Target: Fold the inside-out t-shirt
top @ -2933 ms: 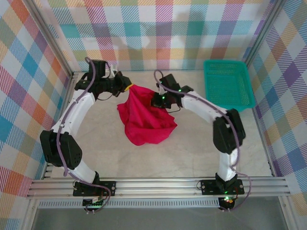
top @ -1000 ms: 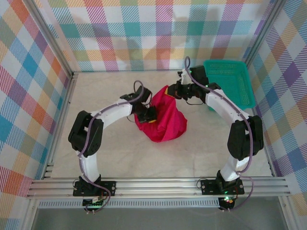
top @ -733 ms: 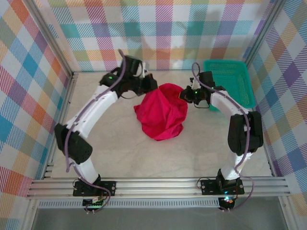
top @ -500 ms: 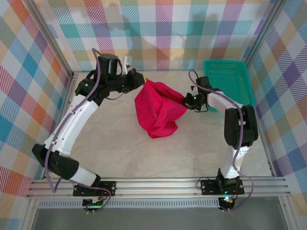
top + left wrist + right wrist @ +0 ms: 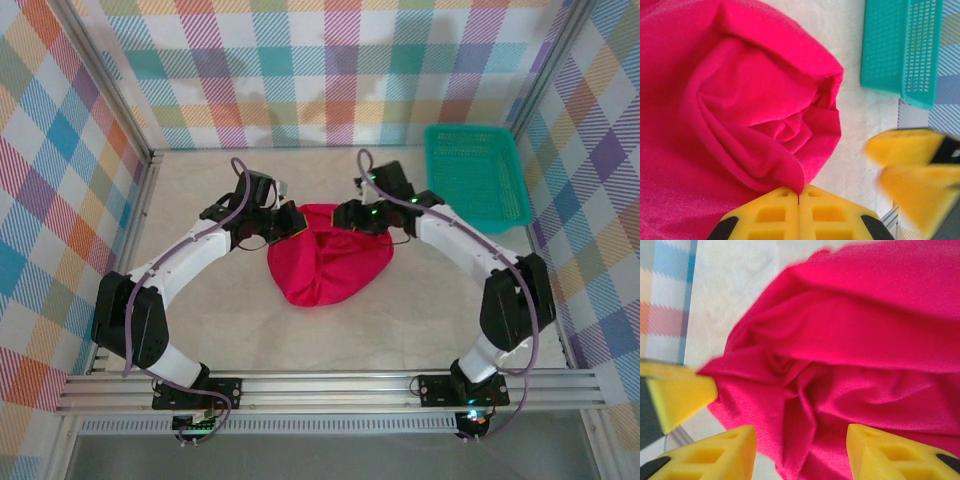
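Bunched bright red cloth t-shirt [image 5: 325, 262] on pale tabletop [image 5: 250, 330]
Left hand [image 5: 799, 200] clamps its edge; right hand [image 5: 800, 440] spread open over the folds.

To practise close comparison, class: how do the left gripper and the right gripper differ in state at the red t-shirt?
The left gripper has its jaws pressed together; the right gripper has them apart. The left gripper pinches a fold of the t-shirt; the right gripper grips nothing, with cloth lying loose between its fingers. Both have yellow fingers and sit at the t-shirt's far edge.
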You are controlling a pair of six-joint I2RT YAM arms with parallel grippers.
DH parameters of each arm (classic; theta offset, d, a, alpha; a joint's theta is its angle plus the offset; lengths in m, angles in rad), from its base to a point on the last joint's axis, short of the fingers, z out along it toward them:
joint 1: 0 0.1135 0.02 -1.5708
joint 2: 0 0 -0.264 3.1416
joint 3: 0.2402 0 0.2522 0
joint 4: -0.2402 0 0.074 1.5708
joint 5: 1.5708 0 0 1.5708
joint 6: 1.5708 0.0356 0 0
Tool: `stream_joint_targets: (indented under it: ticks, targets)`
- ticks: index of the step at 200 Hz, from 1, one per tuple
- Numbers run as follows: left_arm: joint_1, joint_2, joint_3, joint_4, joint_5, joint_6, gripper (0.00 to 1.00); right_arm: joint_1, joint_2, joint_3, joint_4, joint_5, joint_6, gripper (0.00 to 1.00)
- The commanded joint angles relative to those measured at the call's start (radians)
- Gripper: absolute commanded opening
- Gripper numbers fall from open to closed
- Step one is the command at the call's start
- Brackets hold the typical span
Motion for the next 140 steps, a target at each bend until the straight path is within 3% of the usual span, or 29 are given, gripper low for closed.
stream_joint_targets:
  ticks: [1,45,50,66,74,107,140]
  targets:
    - [0.009,-0.038,0.035,0.015,-0.007,0.008,0.0,0.034,0.093,0.011,0.001,-0.003,0.035,0.53]
    - [0.012,-0.067,0.037,-0.006,-0.02,0.014,0.0,0.045,0.294,0.143,0.01,0.059,0.055,0.56]
    - [0.014,-0.069,0.038,-0.007,-0.021,0.016,0.0,0.045,0.32,0.173,-0.001,0.057,0.057,0.49]
    - [0.029,-0.073,0.045,-0.029,-0.031,0.027,0.0,0.045,0.356,0.275,-0.071,0.051,0.04,0.11]
    - [0.042,-0.069,0.052,-0.05,-0.043,0.038,0.0,0.045,0.34,0.316,-0.118,0.052,0.022,0.0]
    - [0.186,-0.009,0.073,-0.088,-0.058,0.052,0.0,0.036,0.127,0.437,-0.279,0.086,-0.074,0.0]
    - [0.344,0.1,0.112,-0.091,-0.013,0.015,0.0,-0.023,-0.098,0.435,-0.28,-0.013,-0.062,0.0]
